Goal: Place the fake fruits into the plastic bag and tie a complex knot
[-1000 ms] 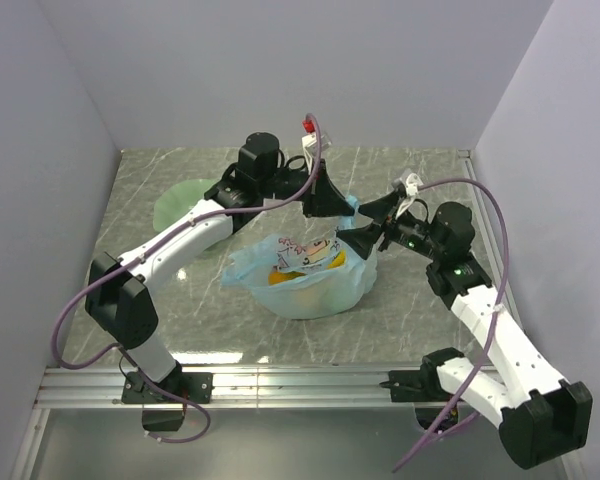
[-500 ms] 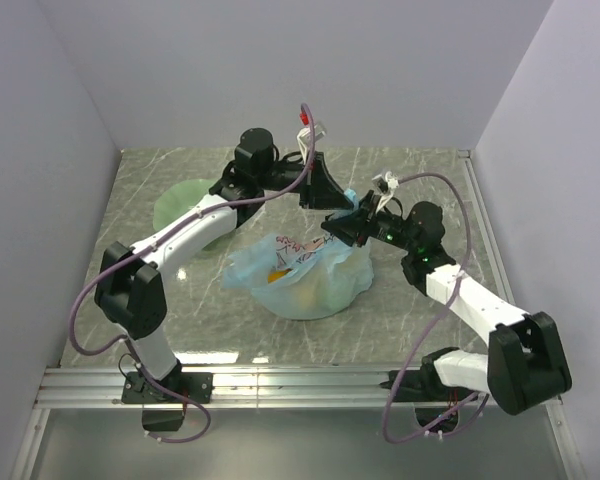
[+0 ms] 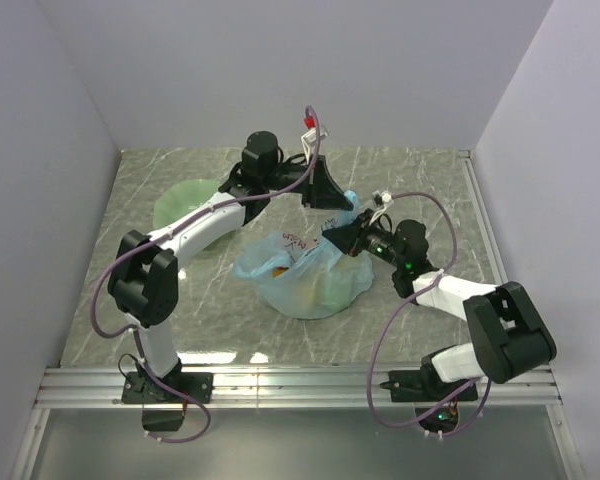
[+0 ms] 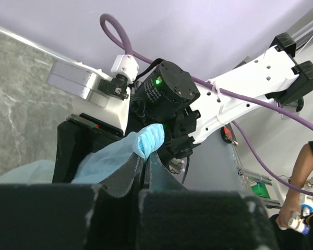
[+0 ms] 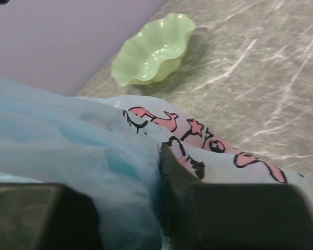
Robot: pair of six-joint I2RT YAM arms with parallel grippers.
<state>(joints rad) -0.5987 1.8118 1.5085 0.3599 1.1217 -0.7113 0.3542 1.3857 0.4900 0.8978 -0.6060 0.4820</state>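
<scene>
The plastic bag [image 3: 315, 285] lies mid-frame on the marble table [image 3: 435, 170], and we see the fake fruits [image 3: 278, 269] yellow-orange through its film. The left gripper [image 3: 342, 203] is closed tight on a bag handle just above; the right gripper [image 3: 337, 238], close under it, pinches a bunch of printed film. The left arm [image 3: 210, 220] partly hides the pale green wavy dish [image 3: 178, 205] at upper left.

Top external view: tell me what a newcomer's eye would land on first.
The light-blue plastic bag bulging mid-table, with orange-yellow fruit showing through it, draws the eye first. Both arms meet above it: the left gripper pinches a strip of the bag's plastic, and the right gripper straddles its pink-printed fold. A pale green wavy dish sits at the back left.
</scene>
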